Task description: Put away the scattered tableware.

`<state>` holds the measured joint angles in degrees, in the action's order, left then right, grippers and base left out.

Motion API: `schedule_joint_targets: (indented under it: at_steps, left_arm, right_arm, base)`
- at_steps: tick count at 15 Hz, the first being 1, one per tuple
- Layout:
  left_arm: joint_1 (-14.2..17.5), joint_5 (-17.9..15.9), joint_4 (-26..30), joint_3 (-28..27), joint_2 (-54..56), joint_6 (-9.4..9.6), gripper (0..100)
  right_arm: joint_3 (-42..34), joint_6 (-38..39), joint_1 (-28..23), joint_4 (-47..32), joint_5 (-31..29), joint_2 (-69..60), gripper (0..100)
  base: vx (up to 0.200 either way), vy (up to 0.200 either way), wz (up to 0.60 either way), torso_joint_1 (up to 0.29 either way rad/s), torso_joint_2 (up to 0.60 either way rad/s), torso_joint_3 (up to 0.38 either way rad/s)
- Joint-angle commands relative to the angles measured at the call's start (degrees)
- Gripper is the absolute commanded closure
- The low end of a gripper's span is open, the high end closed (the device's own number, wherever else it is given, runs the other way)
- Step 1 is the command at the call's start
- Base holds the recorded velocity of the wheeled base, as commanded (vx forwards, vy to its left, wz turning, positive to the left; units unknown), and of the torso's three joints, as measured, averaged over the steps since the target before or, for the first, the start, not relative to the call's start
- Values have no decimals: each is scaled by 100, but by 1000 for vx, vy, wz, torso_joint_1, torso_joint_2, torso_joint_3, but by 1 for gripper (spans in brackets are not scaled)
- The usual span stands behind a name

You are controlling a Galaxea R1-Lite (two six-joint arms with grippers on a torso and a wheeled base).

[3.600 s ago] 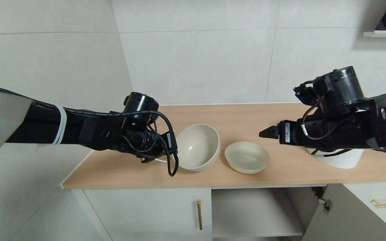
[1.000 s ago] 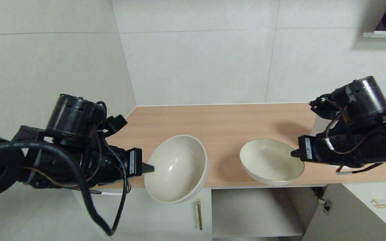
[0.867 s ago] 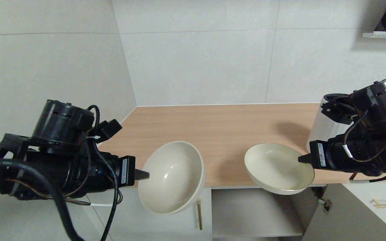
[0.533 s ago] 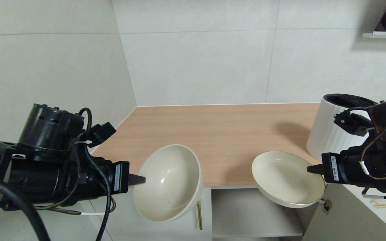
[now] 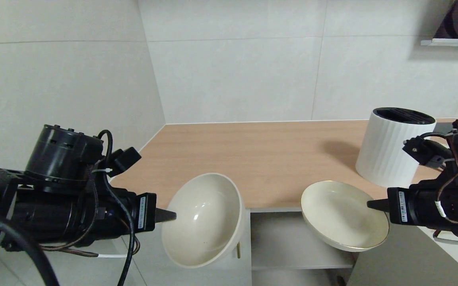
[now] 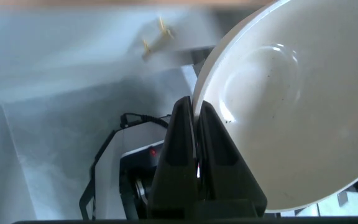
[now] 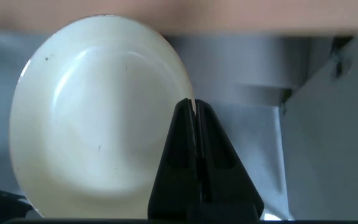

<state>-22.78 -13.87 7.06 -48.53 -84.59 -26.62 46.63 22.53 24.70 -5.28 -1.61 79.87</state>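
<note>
Before the counter (image 5: 261,159), left jaws clamping deep cream bowl (image 5: 202,220), right jaws clamping shallow dish (image 5: 341,215)

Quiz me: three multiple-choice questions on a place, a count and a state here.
1. Where does the ribbed white canister stand? A. on the counter B. inside the cabinet C. on the floor
2. How many dishes are held in the air? A. one B. two C. three
3. The left gripper is: A. open, empty B. shut on the deep bowl's rim C. resting on the counter
A: it sits on the wooden top at the robot's right. B: deep bowl, plus shallow dish in the right gripper. B: it clamps the rim.
</note>
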Motion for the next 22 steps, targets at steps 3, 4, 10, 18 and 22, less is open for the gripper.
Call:
schedule_joint_targets:
  at_steps: [3, 4, 10, 18, 22]
  left_arm:
    - [2, 7, 6, 2, -75, 17, 100]
    - [2, -1, 6, 10, -84, 17, 100]
    - [2, 43, -3, -16, -268, 8, 100]
    - [2, 43, -3, -25, -295, -9, 100]
    - [2, 43, 6, -25, -295, -18, 100]
  right_arm:
    - [-40, -3, 9, 1, 3, 99, 100]
    - [-49, -3, 9, 1, 3, 134, 100]
    - [-84, -12, 9, 1, -6, 230, 100]
    - [-84, -12, 9, 1, 3, 248, 100]
    - [-84, -3, 9, 44, -6, 354, 100]
  base:
    - [0, 0, 0, 0, 0, 0]
    - [0, 0, 0, 0, 0, 0]
    - [0, 0, 0, -13, 35, 19]
    - [0, 0, 0, -185, 453, 264]
    - [0, 0, 0, -176, 481, 292]
